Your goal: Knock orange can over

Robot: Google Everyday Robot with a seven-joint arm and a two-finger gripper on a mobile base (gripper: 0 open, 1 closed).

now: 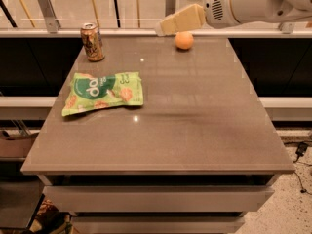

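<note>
The orange can (92, 42) stands upright at the far left corner of the grey table (195, 121). It has an orange-brown label and a silver rim. My gripper (163, 27) reaches in from the upper right and hangs above the table's far edge, well to the right of the can. Its pale fingers (181, 19) point left toward the can. A round orange fruit (184, 40) lies on the table just below and right of the fingertips.
A flat green snack bag (103, 92) lies on the left half of the table, in front of the can. A rail with metal posts (45, 4) runs behind the far edge. The table's front edge has drawers below.
</note>
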